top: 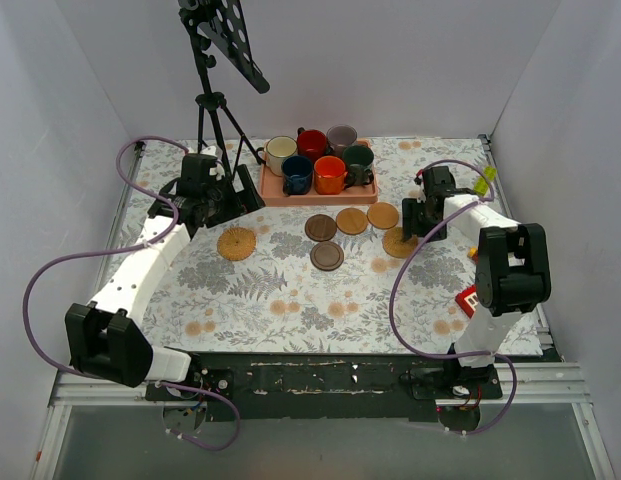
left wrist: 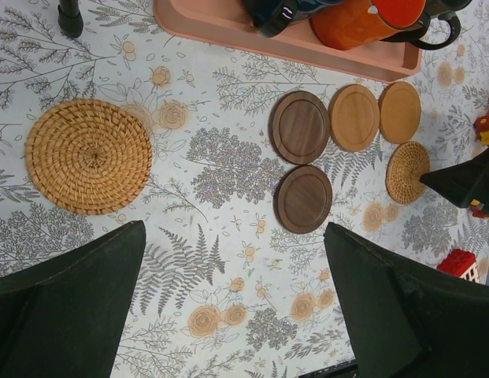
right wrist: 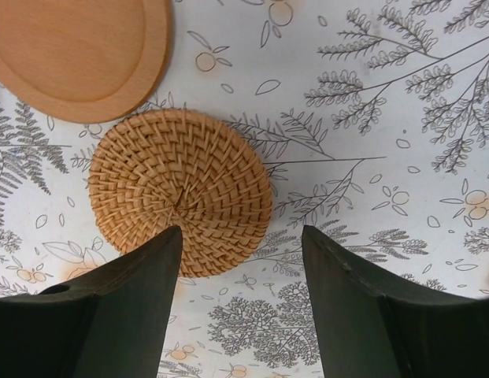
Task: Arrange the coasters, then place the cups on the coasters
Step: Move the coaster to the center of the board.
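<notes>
Six coasters, none yet bearing a cup. Top view, centre: upper brown coaster, lower brown coaster, left tan coaster and right tan coaster are bunched just below the pink tray. The large woven coaster lies apart to the left. The small woven coaster is at the right end, partly under my R arm.

The cups, all six, sit packed on the tray in two rows, upper centre. I judge the task is in its first half: the coasters need spacing out before any cup has a landing spot.

Left gripper: fingers wide apart, holding nothing, over bare fern-print cloth, w/ the large woven coaster at upper left of its wrist view. It is prob. kept to that side to leave the R arm room.

Right gripper: fingers apart, low over the small woven coaster, whose lower rim lies between the tips. No clamping shows, and I can't tell whether the tips touch it. I read that straddle as the approach for an edge pinch, since a thin flat disc has to be taken at the rim.

Risk, in my judgement: the woven rim may slip. The right tan coaster sits just beside it, upper left in the R wrist view, so a nudge could shift it.
</notes>
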